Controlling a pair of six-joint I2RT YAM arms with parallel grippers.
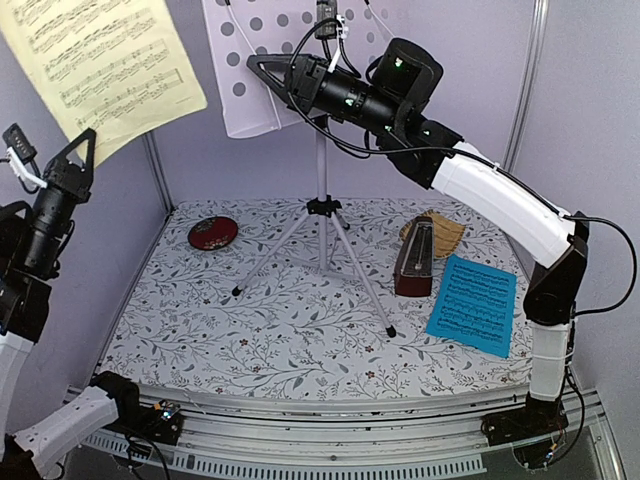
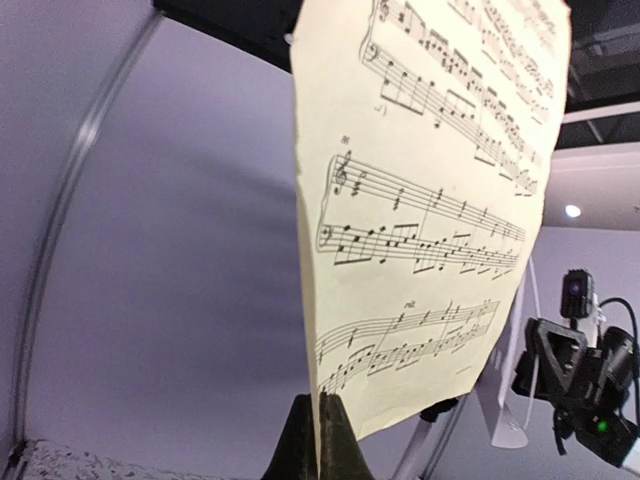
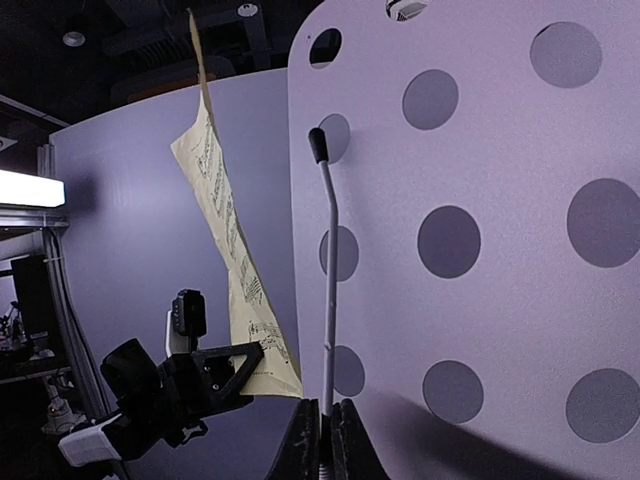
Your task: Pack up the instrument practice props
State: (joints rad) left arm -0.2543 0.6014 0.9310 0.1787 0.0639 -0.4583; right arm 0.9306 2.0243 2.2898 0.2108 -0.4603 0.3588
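Note:
My left gripper (image 1: pixel 88 135) is raised high at the left and shut on the lower corner of the cream music sheet (image 1: pixel 100 60); the left wrist view shows the fingers (image 2: pixel 320 405) pinching the sheet (image 2: pixel 430 200), which hangs free of the stand. My right gripper (image 1: pixel 252 64) is at the white perforated desk (image 1: pixel 240 105) of the silver tripod music stand (image 1: pixel 322 235). In the right wrist view it (image 3: pixel 327 415) is shut on the desk's thin wire page arm (image 3: pixel 330 280). The dark brown metronome (image 1: pixel 413 262) stands on the table, with the blue sheet (image 1: pixel 472 303) flat to its right.
A red round dish (image 1: pixel 212 233) lies at the back left of the floral table cover (image 1: pixel 250 330). A woven tan basket (image 1: pixel 445 232) sits behind the metronome. The tripod legs spread across the middle. Lilac walls close in the back and sides.

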